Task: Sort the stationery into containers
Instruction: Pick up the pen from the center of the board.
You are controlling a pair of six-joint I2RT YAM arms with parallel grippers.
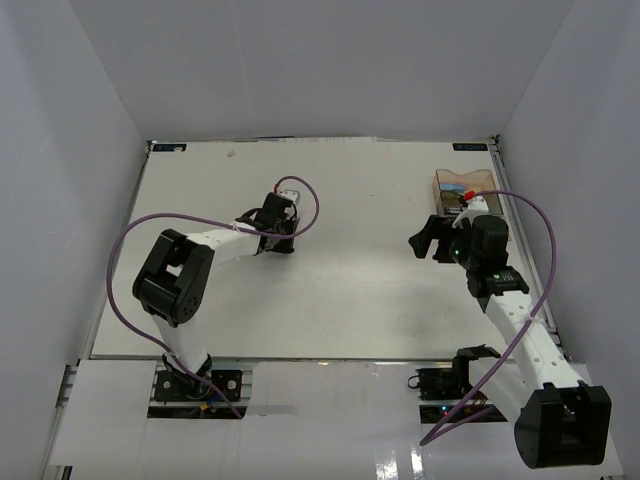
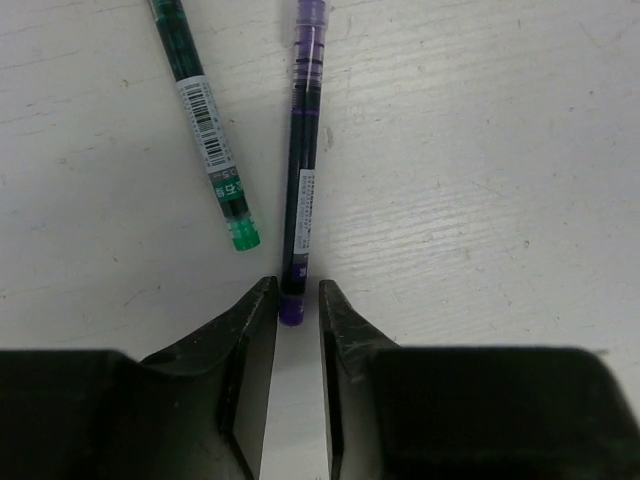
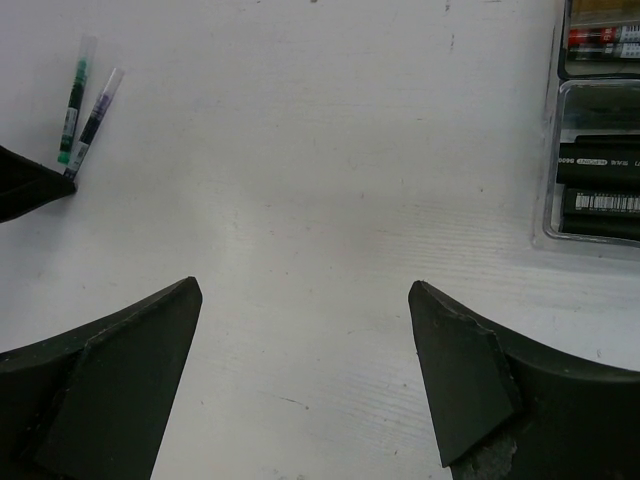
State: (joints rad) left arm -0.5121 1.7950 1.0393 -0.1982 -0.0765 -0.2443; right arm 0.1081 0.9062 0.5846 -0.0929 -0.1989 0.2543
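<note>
Two thin pens lie side by side on the white table: a green one (image 2: 212, 150) and a purple one (image 2: 303, 160). My left gripper (image 2: 298, 290) is down at the table, its jaws narrowed around the purple pen's near end, with a small gap still showing on the right side. Both pens also show in the right wrist view, green (image 3: 72, 100) and purple (image 3: 92, 120). My right gripper (image 3: 305, 290) is wide open and empty over bare table. The clear tray (image 3: 552, 165) holds black markers. The amber tray (image 3: 563, 40) beside it holds more items.
In the top view the two trays (image 1: 462, 188) sit at the far right, close to the right wall. My right gripper (image 1: 428, 240) hovers just near them. My left gripper (image 1: 275, 232) is at the table's middle left. White walls enclose the table (image 1: 340, 300).
</note>
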